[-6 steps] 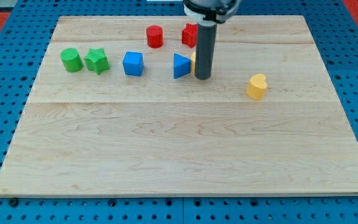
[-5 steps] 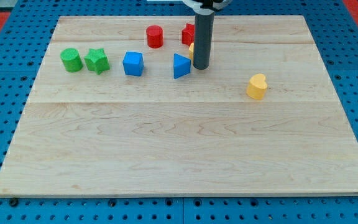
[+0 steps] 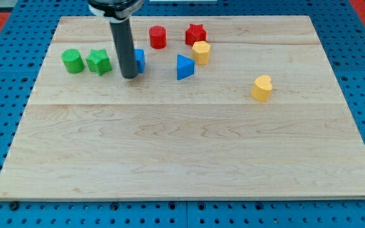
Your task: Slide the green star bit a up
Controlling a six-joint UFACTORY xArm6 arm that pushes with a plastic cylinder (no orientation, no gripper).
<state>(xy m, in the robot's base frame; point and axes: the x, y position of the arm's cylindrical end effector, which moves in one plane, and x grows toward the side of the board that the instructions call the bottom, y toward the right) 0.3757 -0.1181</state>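
While the green star sits near the wooden board's upper left, just right of the green cylinder, my tip is set down just to the star's right, apart from it and in front of the blue block, which is partly hidden by the rod. No gripper is carried, so nothing is grasped. Farther right are seen a red cylinder, a red star, a yellow block, a blue triangle and a yellow heart.
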